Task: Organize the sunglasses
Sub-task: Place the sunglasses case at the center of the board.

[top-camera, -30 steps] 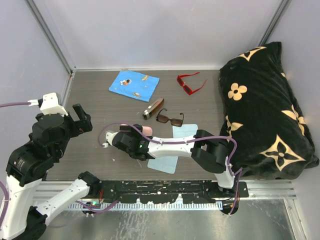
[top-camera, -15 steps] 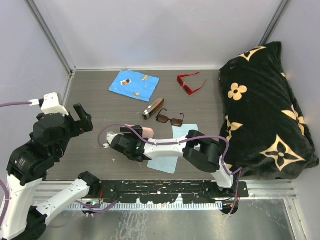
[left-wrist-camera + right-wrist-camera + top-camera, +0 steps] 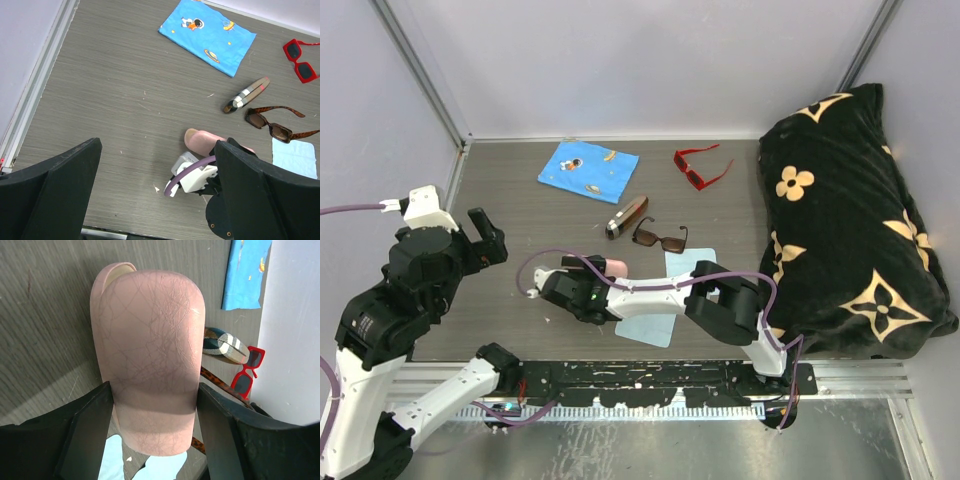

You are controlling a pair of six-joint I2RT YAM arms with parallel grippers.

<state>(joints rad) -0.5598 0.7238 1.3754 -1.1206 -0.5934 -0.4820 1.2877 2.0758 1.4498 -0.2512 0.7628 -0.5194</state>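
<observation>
- Right wrist cam: right gripper (image 3: pixel 152 390) had its fingers open on either side of the pink case (image 3: pixel 147 355).
- Left gripper (image 3: pixel 157 170) hung with fingers wide apart, nothing in them.
- Brown sunglasses (image 3: pixel 660 238) lay just beside the slim case (image 3: pixel 626 216); red sunglasses (image 3: pixel 700 166) sat farther back, near the black pillow (image 3: pixel 850 210).

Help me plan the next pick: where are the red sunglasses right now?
In the top view the red sunglasses lie near the far edge of the table, between the blue cloth and the black floral cushion.

Top camera looks down from behind me. My left wrist views from high, right wrist close; all share pink case (image 3: pixel 147 355), red sunglasses (image 3: pixel 247 372).
</observation>
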